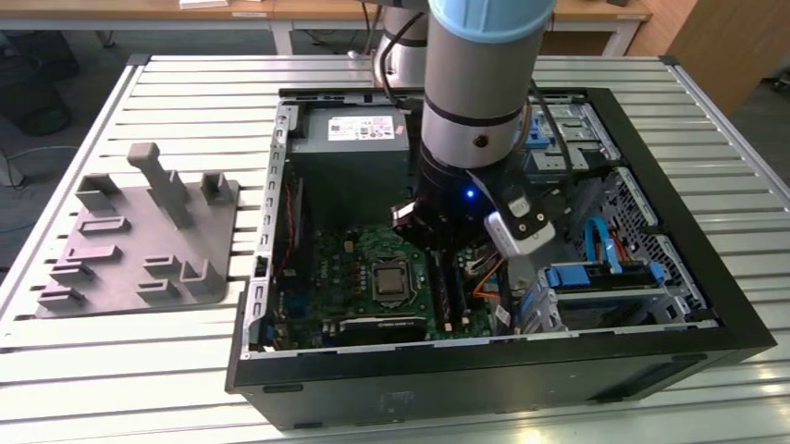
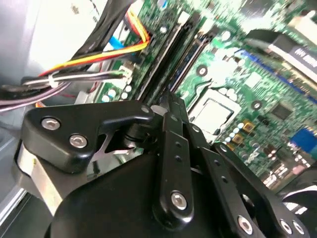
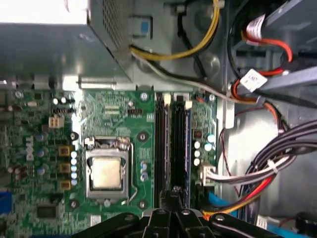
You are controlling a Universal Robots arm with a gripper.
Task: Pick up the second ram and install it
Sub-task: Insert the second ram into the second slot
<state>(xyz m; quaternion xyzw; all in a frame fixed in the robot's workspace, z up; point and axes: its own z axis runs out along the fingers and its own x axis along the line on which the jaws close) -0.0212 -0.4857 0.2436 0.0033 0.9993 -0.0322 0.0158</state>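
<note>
**Arm reaches deep into the open computer, over the memory slots**

The gripper (image 1: 447,242) is lowered inside the open computer case (image 1: 691,305), which lies on its side on a slatted metal table (image 1: 185,83). In both wrist views its black, bolted finger links come together in a narrow tip (image 3: 174,194) right above the long black memory slots (image 3: 173,144), which run side by side beside the processor socket (image 3: 106,171). The fingers look drawn close together, but whether they are clamped on anything cannot be told. The memory stick itself cannot be made out with certainty; a thin dark strip with a bluish edge (image 3: 187,144) stands in the slot row just ahead of the fingertips, and that may be a stick, though the pictures do not settle it.

The circuit board (image 1: 358,268) is green and densely dotted with small shiny parts; the socket is a square metal frame with a dull silver plate in it. Bundled wires (image 3: 277,158) in black, red, orange and white, tied with pale straps, curve along the side of the board. A grey box with a perforated wall (image 1: 358,139) fills the case's far end. On the exterior view's left, a grey moulded tray (image 1: 142,240) with upright blocks and pegs sits on the table, well apart from the case.
</note>
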